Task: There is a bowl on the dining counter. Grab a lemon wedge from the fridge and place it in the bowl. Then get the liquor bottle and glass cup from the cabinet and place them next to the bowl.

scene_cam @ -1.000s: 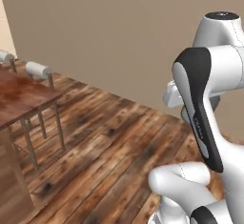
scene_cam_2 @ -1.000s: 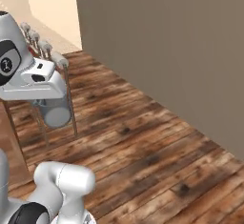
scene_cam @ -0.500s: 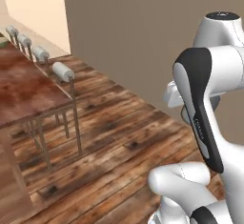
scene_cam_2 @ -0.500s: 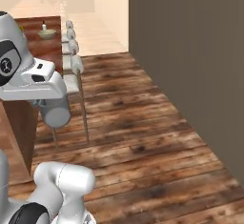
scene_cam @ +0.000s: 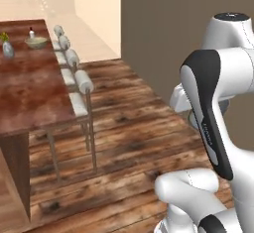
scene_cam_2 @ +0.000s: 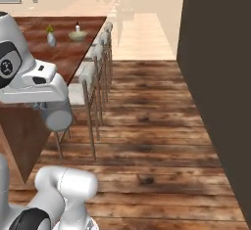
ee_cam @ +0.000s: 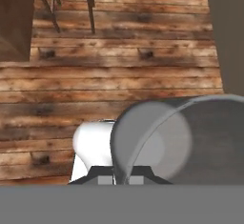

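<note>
Jaws clamped on the glass cup (ee_cam: 190, 137), held upright under the hand, over wood floor (scene_cam_2: 157, 141) beside the near end of the bench (scene_cam: 30, 88). Bowl (scene_cam: 36, 42) sits at bench's far end w/ liquor bottle (scene_cam: 31, 32) just behind it. Stools (scene_cam_2: 90, 77) line the bench's edge.

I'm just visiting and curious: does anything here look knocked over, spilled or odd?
Nothing spilled. The glass cup hangs upright in the gripper, carried above the floor. On the dining counter the bowl sits upright.
</note>
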